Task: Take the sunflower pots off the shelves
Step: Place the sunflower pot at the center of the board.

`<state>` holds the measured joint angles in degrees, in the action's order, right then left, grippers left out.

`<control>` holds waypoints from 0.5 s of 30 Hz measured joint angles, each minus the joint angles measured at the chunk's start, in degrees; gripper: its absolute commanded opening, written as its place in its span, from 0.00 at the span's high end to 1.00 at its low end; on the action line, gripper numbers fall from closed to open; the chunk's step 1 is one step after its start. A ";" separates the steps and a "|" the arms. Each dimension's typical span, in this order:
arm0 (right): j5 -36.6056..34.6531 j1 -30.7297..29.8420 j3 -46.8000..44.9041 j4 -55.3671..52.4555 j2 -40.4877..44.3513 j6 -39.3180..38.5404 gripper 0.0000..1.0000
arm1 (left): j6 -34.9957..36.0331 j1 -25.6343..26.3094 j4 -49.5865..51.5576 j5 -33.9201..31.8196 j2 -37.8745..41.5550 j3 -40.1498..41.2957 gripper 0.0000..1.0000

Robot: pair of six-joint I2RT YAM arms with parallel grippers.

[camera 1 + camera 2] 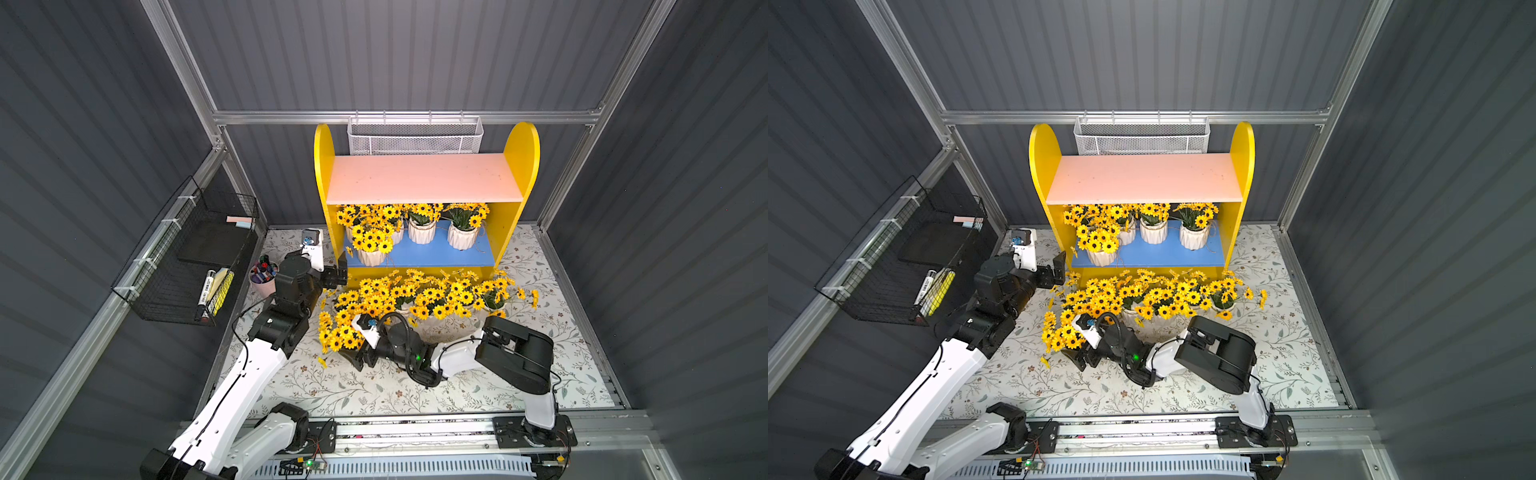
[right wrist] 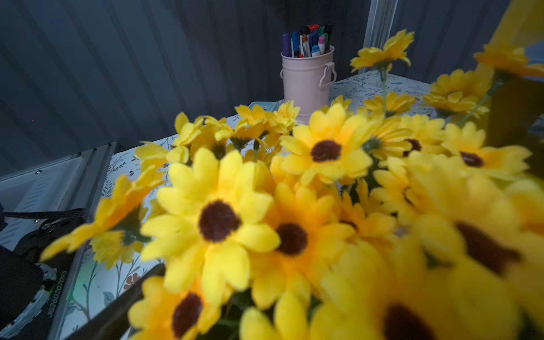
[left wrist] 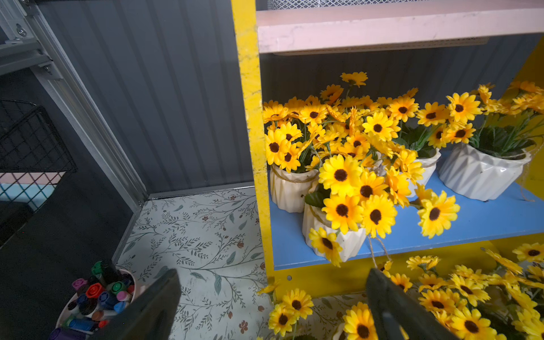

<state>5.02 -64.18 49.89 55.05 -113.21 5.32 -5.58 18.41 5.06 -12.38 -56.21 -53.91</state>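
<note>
Several sunflower pots (image 1: 371, 254) stood on the shelves' (image 1: 419, 178) blue lower board (image 1: 436, 255), more on the counter (image 1: 332, 390). The left hand (image 1: 338, 272), by the yellow side panel (image 1: 323, 174), and right hand (image 1: 353, 359), among counter flowers (image 1: 345, 332), gaped empty; reaching in, the left might clip that panel or topple crowded pots.

Sunflower pots (image 1: 421, 232) on lower board (image 1: 436, 254), more pots (image 1: 432, 297) on table (image 1: 374, 390) before shelves (image 1: 521, 158)

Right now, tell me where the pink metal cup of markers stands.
In a top view the pink metal cup stands at the robot's left, between the black wire rack and the yellow wooden shelves.
</note>
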 measured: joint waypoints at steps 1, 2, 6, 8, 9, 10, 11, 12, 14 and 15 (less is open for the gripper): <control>0.48 0.28 -0.13 -0.94 0.28 0.09 0.01 | 0.00 0.00 -0.02 0.20 -0.04 0.00 0.01; 1.05 0.61 -0.20 -1.88 0.59 0.22 0.01 | 0.00 0.00 0.00 0.24 -0.07 0.00 0.01; 3.50 0.98 -0.31 -5.55 2.16 0.31 0.01 | 0.00 0.00 0.11 0.50 -0.09 0.00 0.01; 4.85 0.98 -0.44 -7.10 3.17 0.37 0.01 | 0.00 0.00 0.17 0.83 -0.09 0.00 0.01; 5.20 0.96 -0.72 -7.63 3.76 0.39 0.01 | 0.00 0.00 0.17 0.94 -0.09 0.00 0.01; 5.49 0.96 -1.09 -8.24 4.42 0.44 0.01 | 0.00 0.00 0.17 1.16 -0.09 0.00 0.01; 5.62 0.96 -1.75 -8.87 5.33 0.46 0.01 | -0.02 0.00 0.17 1.36 -0.09 0.00 0.01; 5.75 0.96 -2.49 -9.62 6.36 0.50 0.01 | -0.02 0.00 0.17 1.66 -0.09 0.00 0.01; 5.81 0.96 -4.15 -11.17 8.74 0.46 0.01 | -0.07 0.00 0.17 2.45 -0.09 0.00 0.01; 5.73 0.96 -4.85 -12.26 10.03 0.46 0.01 | -0.17 0.00 0.17 2.84 -0.11 0.00 0.01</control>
<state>10.74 -63.22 45.04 42.78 -103.18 5.78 -5.76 18.41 5.23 -9.54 -56.31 -53.91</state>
